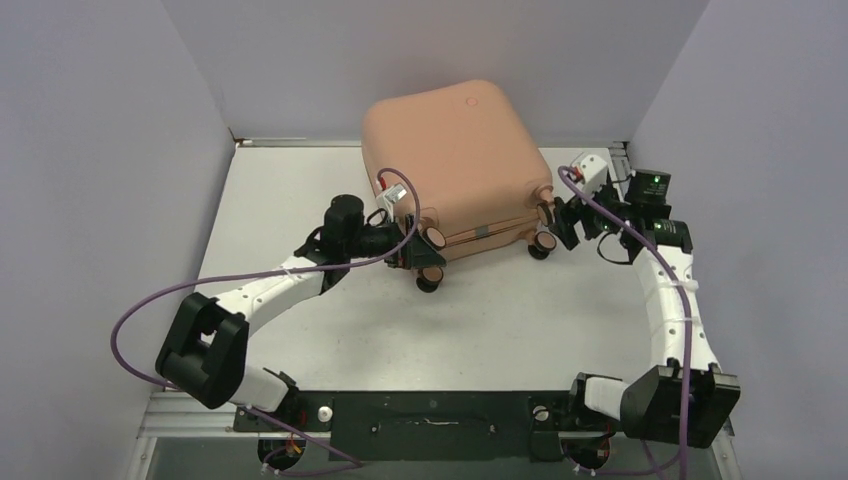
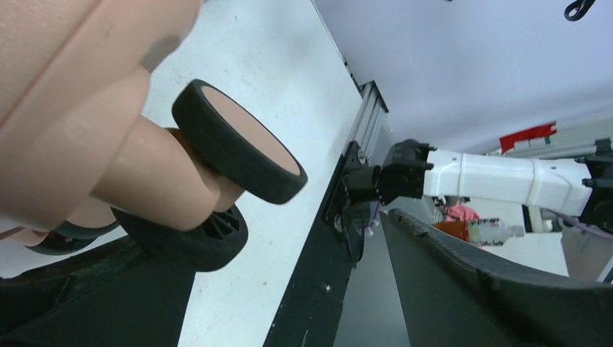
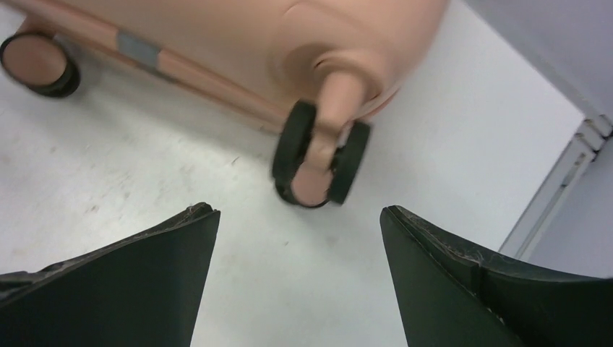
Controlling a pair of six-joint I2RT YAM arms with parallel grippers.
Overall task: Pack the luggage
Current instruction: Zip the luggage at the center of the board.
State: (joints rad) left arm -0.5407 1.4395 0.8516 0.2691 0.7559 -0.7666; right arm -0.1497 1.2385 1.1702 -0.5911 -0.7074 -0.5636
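left gripper point(image 1: 408, 242) is hanging with its jaws wide apart at the near-left casters point(image 1: 435, 238), one wheel just beside a finger. the luggage point(image 1: 455, 150) is lying closed at the back middle of the table point(image 1: 480, 320), sitting between both grippers. right gripper point(image 1: 562, 222) is gaping too, facing the near-right caster point(image 3: 318, 163). i'm counting one case, four casters, two arms.

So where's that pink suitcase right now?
In the top view the luggage lies closed at the table's back middle, wheels toward the front, with the left fingers and right fingers at its near corners.
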